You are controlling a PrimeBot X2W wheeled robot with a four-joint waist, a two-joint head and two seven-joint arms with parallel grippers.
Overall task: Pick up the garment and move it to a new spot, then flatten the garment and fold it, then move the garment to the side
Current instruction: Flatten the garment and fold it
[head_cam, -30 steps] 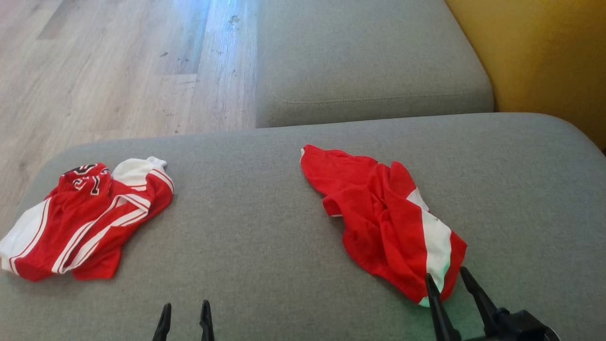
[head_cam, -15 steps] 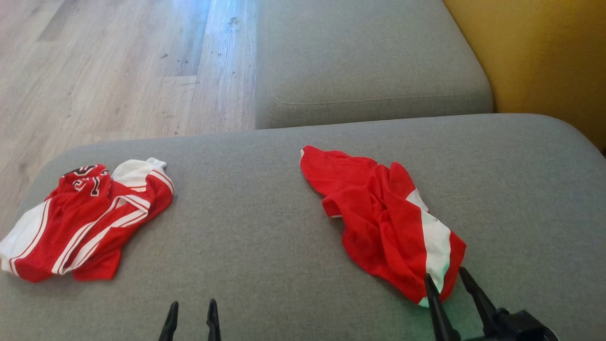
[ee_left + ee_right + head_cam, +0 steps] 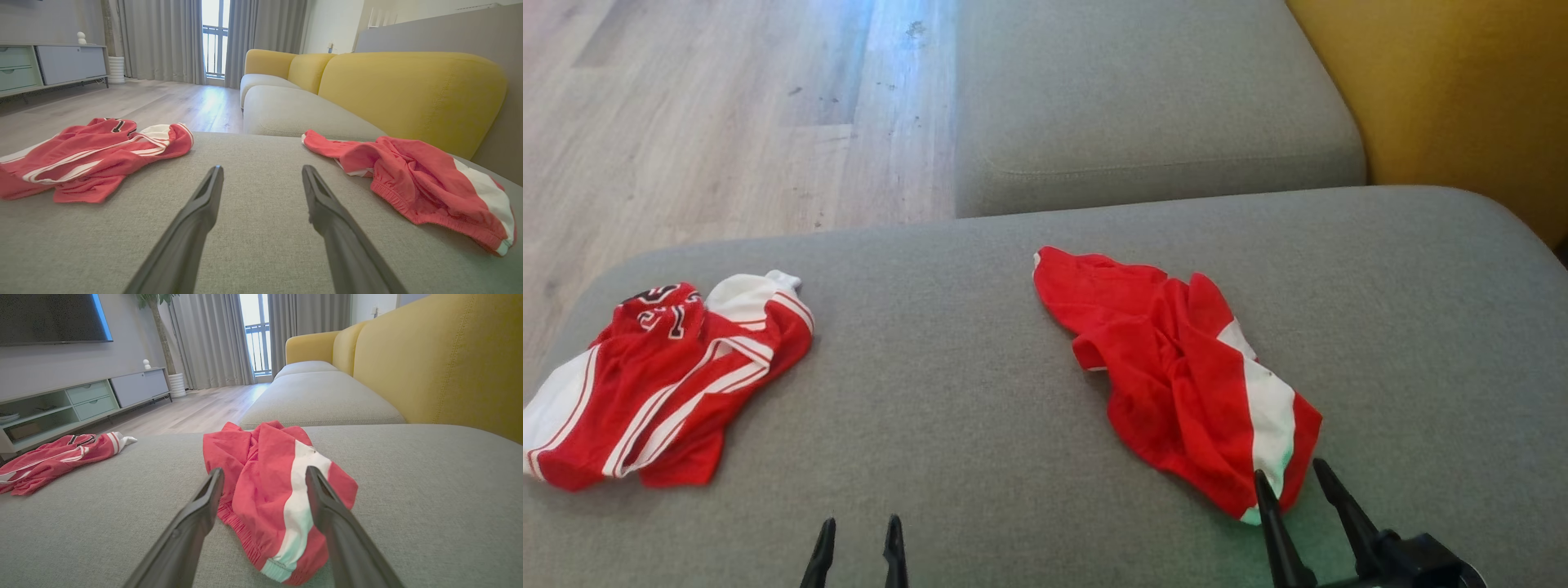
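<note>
Right gripper (image 3: 1290,475) wide open, its two long dark fingers spread to either side of the near end of a crumpled red cloth garment (image 3: 1176,376) with a broad white stripe; whether the fingers touch the cloth cannot be told. In the right wrist view the white stripe and a gathered elastic hem lie between the fingertips. No label or writing to be read on this piece. It lies on the right half of a large grey woven seat cushion (image 3: 972,408), running from mid-cushion down toward the robot. Well apart from it, at the cushion's left edge, lies a second bunched piece, a red jersey with white panels and thin white stripes (image 3: 662,384). That one carries black characters edged in white on its far fold, too crumpled to read. Left gripper (image 3: 861,523) also wide open, holding nothing, low over bare cushion between the two pieces. Beyond the near cushion sits a second grey seat cushion (image 3: 1143,98), with a mustard-yellow padded backrest (image 3: 1462,98) to its right. Pale wood-plank floor (image 3: 686,122) to the left. Far across the room in the right wrist view: a low grey-and-green media cabinet (image 3: 81,400), a dark wall screen (image 3: 49,318), grey curtains (image 3: 212,339).
</note>
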